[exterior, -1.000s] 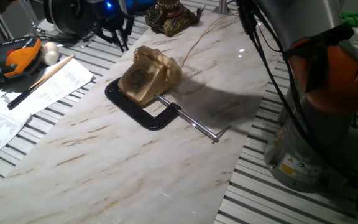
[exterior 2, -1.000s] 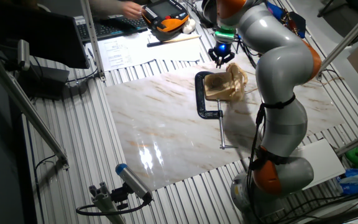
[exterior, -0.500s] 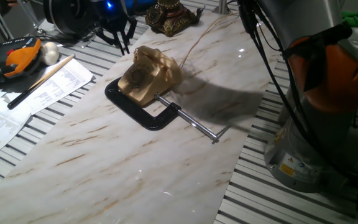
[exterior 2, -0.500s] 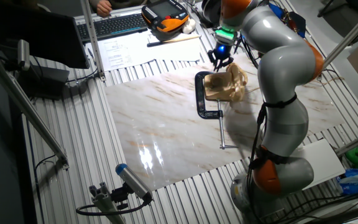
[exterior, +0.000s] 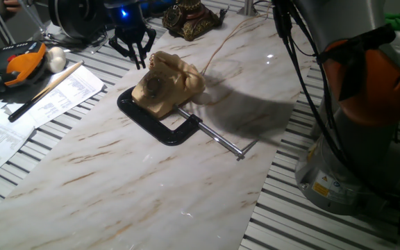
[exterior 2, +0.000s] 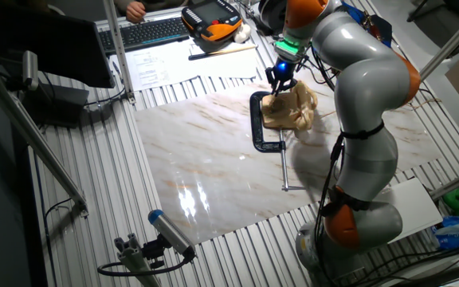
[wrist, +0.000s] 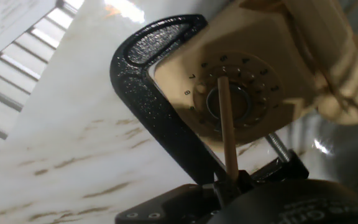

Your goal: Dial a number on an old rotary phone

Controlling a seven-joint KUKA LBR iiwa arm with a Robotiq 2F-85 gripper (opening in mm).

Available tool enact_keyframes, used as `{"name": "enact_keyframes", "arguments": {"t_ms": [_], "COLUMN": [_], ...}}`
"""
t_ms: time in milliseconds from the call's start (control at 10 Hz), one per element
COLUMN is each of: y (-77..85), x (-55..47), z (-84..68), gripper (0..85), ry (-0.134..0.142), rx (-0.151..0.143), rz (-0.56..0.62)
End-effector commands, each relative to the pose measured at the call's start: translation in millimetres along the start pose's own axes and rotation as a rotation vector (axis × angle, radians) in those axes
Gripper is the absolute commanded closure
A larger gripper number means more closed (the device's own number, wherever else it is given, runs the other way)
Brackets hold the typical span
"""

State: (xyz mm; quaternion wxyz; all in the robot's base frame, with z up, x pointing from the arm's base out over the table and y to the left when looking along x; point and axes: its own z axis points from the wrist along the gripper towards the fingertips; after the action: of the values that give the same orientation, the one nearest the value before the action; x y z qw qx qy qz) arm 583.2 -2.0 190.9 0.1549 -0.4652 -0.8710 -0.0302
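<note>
gripper (exterior: 135,50) moved right to the old rotary phone (exterior: 167,83), pinching a thin stick (wrist: 226,127); seat tip squarely in a dial hole.

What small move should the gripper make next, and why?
Probably ease the stick forward into a finger hole: in the hand view its tip lies over the hole ring of the dial on the phone, which the C-clamp pins.
</note>
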Motion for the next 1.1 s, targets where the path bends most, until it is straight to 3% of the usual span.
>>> {"name": "enact_keyframes", "arguments": {"t_ms": [0,100,400,1000], "y": [-0.5,-0.4,0.4,-0.5], "x": [3.1,5.1,2.5,-3.4], "z": [4.4,8.4,8.7,10.9], "gripper": [85.0,85.0,85.0,85.0], "ry": [0.027,0.018,0.064,0.103], "rx": [-0.112,-0.117,-0.137,-0.167], "rz": [0.363,0.395,0.460,0.551]}}
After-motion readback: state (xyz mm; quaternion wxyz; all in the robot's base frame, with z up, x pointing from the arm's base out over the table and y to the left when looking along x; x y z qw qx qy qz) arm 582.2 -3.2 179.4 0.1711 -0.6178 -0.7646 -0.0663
